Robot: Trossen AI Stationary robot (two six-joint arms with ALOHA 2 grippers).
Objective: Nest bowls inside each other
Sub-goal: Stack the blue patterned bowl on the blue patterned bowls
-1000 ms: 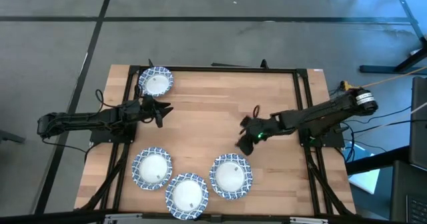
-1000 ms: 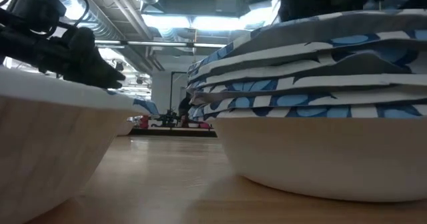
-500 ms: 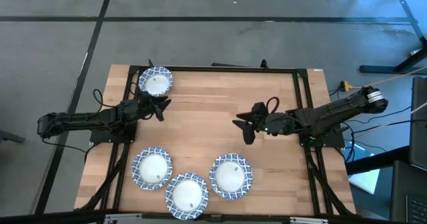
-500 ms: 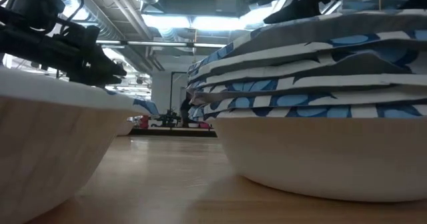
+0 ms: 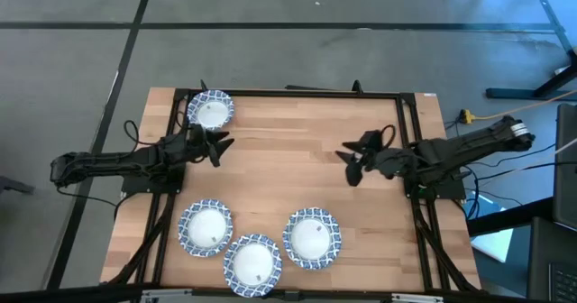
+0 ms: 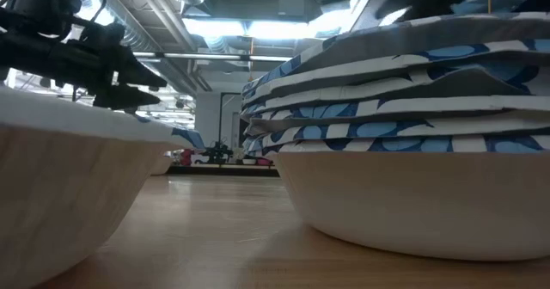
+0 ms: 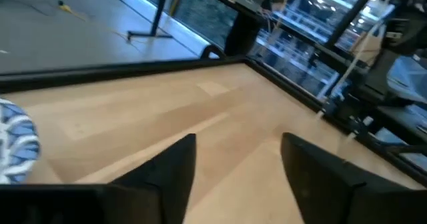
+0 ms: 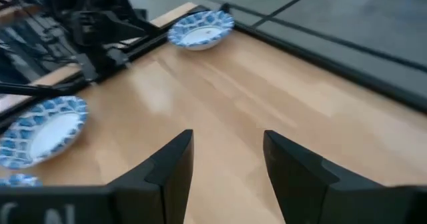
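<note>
In the high view, one blue-and-white rimmed bowl point(image 5: 210, 110) rests on its base at the table's far left. Three more sit near the front edge, at the left point(image 5: 206, 228), the middle point(image 5: 253, 261) and the right point(image 5: 312, 237). The low view shows a nested stack of several bowls point(image 6: 412, 108) on the right and another bowl point(image 6: 60, 177) on the left. My left gripper point(image 5: 221, 145) is open and empty, just near of the far-left bowl point(image 7: 13, 147). My right gripper point(image 5: 349, 165) is open and empty over bare wood at mid-right.
A black frame point(image 5: 297, 93) runs around the wooden table top point(image 5: 288, 150). The middle of the table between the two grippers is bare wood. The right wrist view shows my left arm point(image 8: 93, 24) beside the far-left bowl point(image 8: 200, 31).
My right gripper has drawn back from just above the front-right bowl, going toward the table's right and far edges, and is now over bare wood. The bowls have stayed where they were.
</note>
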